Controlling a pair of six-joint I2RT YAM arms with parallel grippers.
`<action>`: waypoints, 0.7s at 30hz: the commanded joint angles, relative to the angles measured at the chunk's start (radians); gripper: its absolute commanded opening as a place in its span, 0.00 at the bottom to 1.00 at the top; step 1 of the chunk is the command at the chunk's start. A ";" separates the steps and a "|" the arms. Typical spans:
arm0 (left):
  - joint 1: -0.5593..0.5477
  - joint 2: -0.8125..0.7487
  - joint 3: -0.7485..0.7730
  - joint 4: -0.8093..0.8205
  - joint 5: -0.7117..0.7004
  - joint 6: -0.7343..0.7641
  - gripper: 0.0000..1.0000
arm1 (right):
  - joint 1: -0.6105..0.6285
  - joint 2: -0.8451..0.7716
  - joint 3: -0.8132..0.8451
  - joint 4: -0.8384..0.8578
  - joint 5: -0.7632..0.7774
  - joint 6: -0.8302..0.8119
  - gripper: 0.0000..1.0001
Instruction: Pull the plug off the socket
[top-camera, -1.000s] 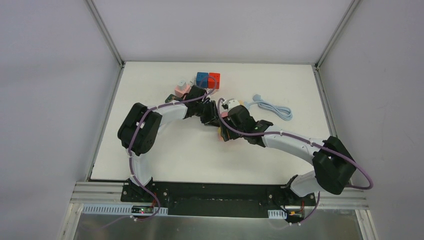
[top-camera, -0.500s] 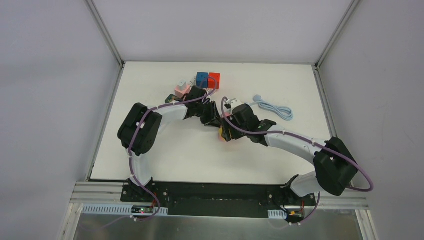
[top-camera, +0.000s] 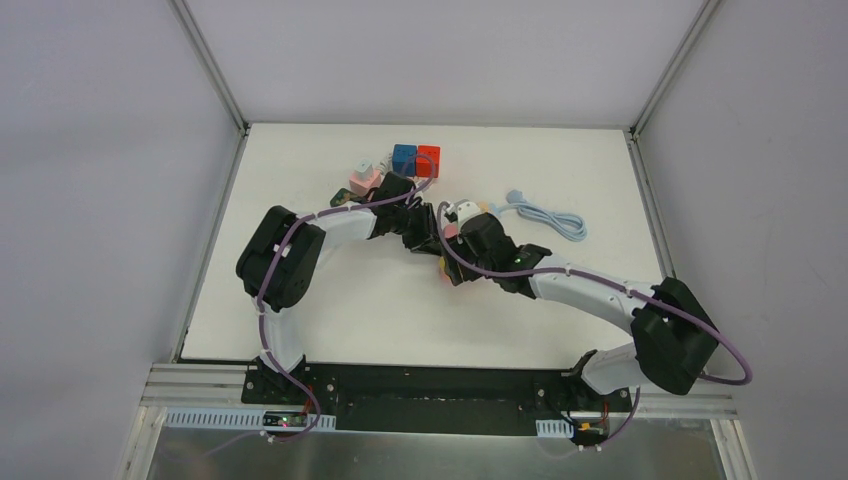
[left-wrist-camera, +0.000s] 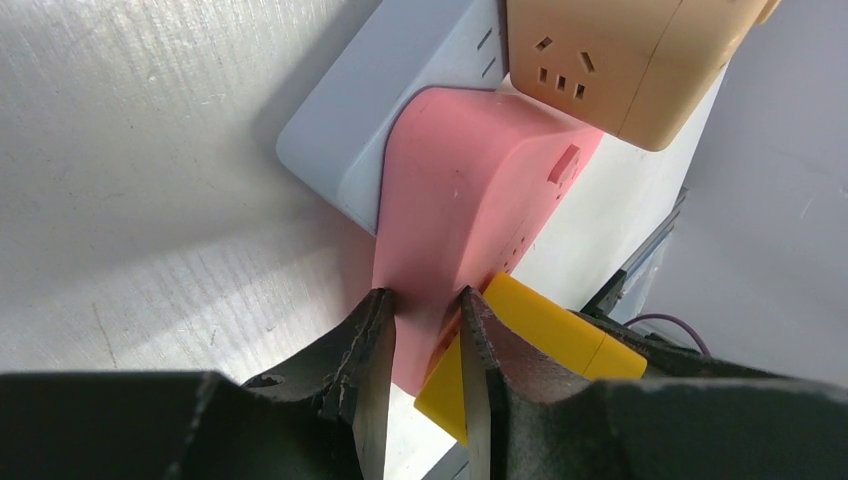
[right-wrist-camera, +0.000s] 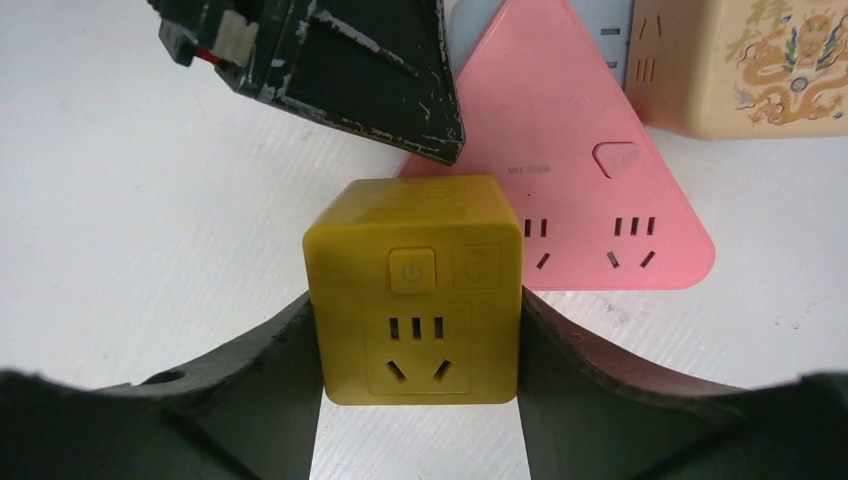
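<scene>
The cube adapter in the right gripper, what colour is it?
Yellow. The cube adapter shows best in the right wrist view.

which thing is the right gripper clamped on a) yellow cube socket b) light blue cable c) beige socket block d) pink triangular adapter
A: in the right wrist view the yellow cube socket sits pinched between both fingers of the right gripper; the pink triangular adapter is held by the left gripper instead.
</scene>
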 joint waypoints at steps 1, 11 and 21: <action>-0.022 0.106 -0.065 -0.183 -0.198 0.047 0.18 | -0.066 -0.104 0.059 0.161 -0.269 0.083 0.00; -0.022 0.118 -0.057 -0.188 -0.197 0.051 0.17 | -0.002 -0.029 0.035 0.157 -0.051 0.011 0.00; -0.023 0.129 -0.046 -0.204 -0.200 0.056 0.17 | 0.030 -0.045 0.089 0.102 0.007 -0.043 0.00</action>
